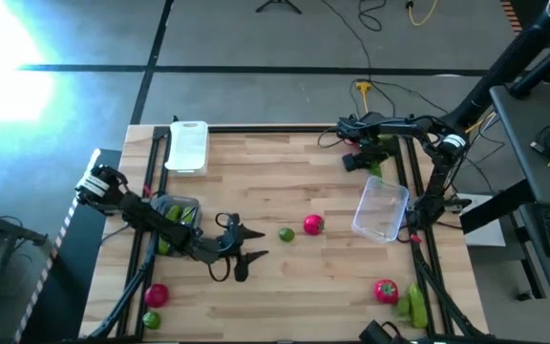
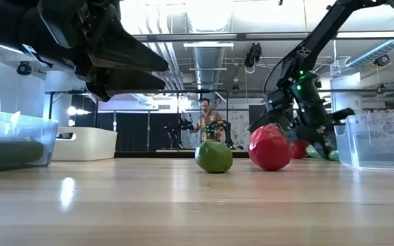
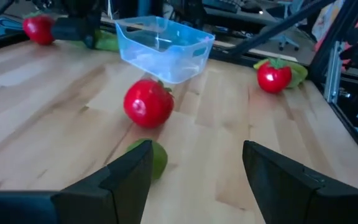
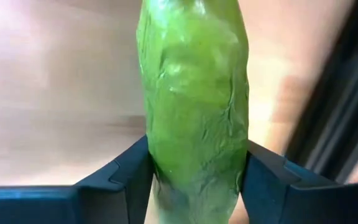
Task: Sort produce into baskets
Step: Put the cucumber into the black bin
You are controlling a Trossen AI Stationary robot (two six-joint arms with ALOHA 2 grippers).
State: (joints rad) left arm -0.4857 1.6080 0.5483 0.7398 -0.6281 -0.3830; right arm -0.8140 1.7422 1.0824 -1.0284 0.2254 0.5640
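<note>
My left gripper hovers open above the table's near middle, with a green lime just beyond one fingertip and a red tomato past it. Behind that arm a clear tub holds a cucumber. At the far right, next to the table frame, my right gripper is shut on a green cucumber. Another clear tub stands at the right, and the white tray at the far left. My right gripper pinches the cucumber between its two fingers, one finger on each long side. The fingers come from above, pointing steeply down, and lie across it. The cucumber runs on beyond the fingers over the wooden table top; I cannot tell whether it is lifted.
A tomato and green produce lie at the near right corner. Another tomato and a lime lie at the near left. One more tomato sits by the right arm. A black frame rail edges the table.
</note>
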